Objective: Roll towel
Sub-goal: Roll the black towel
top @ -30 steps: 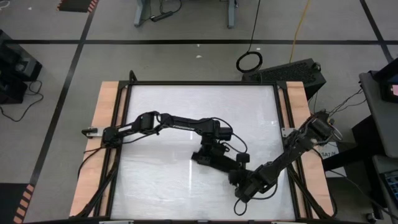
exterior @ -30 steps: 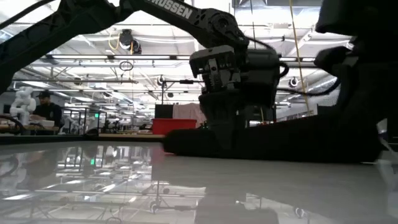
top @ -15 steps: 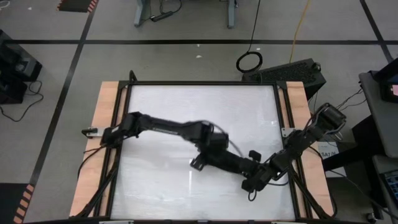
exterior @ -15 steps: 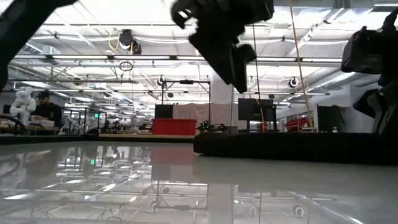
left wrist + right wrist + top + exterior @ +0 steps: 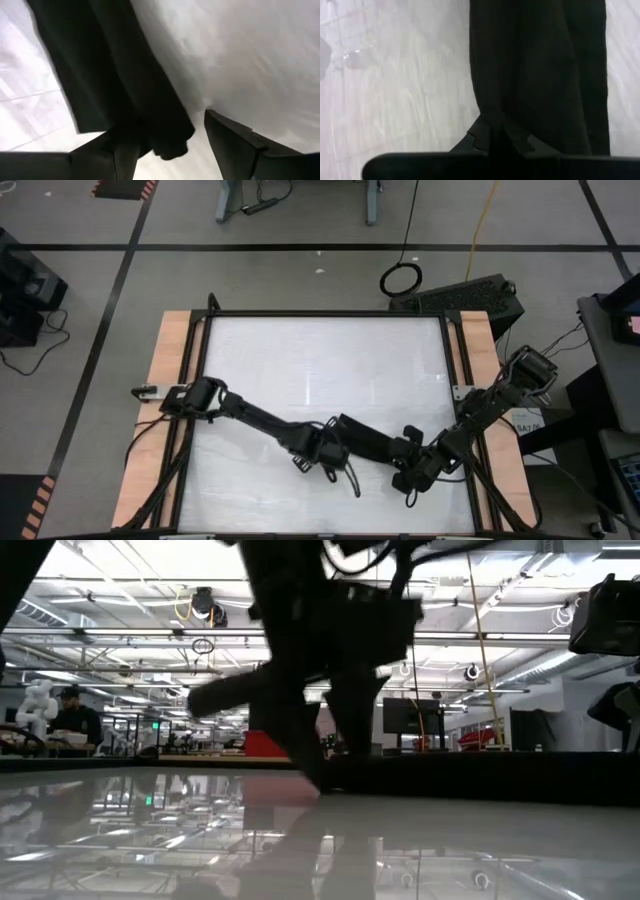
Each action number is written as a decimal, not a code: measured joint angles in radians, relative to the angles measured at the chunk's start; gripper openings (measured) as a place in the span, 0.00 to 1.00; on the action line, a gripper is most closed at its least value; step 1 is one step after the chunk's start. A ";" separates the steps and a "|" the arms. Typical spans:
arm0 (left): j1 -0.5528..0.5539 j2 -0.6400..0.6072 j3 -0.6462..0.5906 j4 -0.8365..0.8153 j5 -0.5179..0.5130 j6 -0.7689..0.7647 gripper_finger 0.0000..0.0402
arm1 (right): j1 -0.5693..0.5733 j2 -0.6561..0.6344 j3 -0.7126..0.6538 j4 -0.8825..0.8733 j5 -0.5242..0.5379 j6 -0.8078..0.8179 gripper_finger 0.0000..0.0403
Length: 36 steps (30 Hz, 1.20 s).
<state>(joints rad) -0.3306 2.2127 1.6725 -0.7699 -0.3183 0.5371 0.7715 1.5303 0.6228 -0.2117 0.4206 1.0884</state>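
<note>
The towel point(image 5: 366, 437) is lying as a long, narrow black band on the white bench point(image 5: 320, 360), in the lower middle of the high view, running from just right of centre down toward the lower right. In the low view it is showing as a low dark strip point(image 5: 480, 783) stretching across the right half of the frame, flat on the glossy surface.

The left pincer point(image 5: 322, 458) is sitting at the band's left end, in the lower centre of the high view, with its arm reaching in from the left edge of the bench. In the left wrist view its two dark fingers point(image 5: 235, 145) are standing wide apart, one on each side of the end of the towel point(image 5: 115, 85); one finger is overlapping the cloth's edge while the other is standing clear on bare bench, so nothing is being gripped.

The right pincer point(image 5: 412, 472) is sitting at the band's opposite end, in the lower right of the high view. In the right wrist view its fingers point(image 5: 492, 137) are pressed together with the black cloth point(image 5: 535, 70) running right up to the tips; whether any fabric is being pinched between them cannot be told.

A person point(image 5: 72, 718) is sitting far back at the left edge of the low view.
</note>
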 joint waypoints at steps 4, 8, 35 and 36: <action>-0.018 -0.022 -0.070 0.061 -0.108 0.002 0.56 | 0.003 0.000 0.000 0.000 0.000 -0.001 0.01; -0.009 -0.073 -0.155 0.166 -0.132 0.038 0.56 | 0.006 0.001 0.000 0.005 0.000 -0.004 0.01; 0.143 -0.154 -0.280 0.419 0.740 0.128 0.04 | 0.027 0.001 0.001 0.063 -0.093 -0.103 0.03; 0.155 -0.154 -0.273 0.412 0.798 0.103 0.04 | 0.029 0.001 0.001 0.063 -0.101 -0.112 0.03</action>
<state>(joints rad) -0.1755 2.0583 1.3995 -0.3583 0.4792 0.6404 0.8000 1.5314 0.6235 -0.1487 0.3200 0.9766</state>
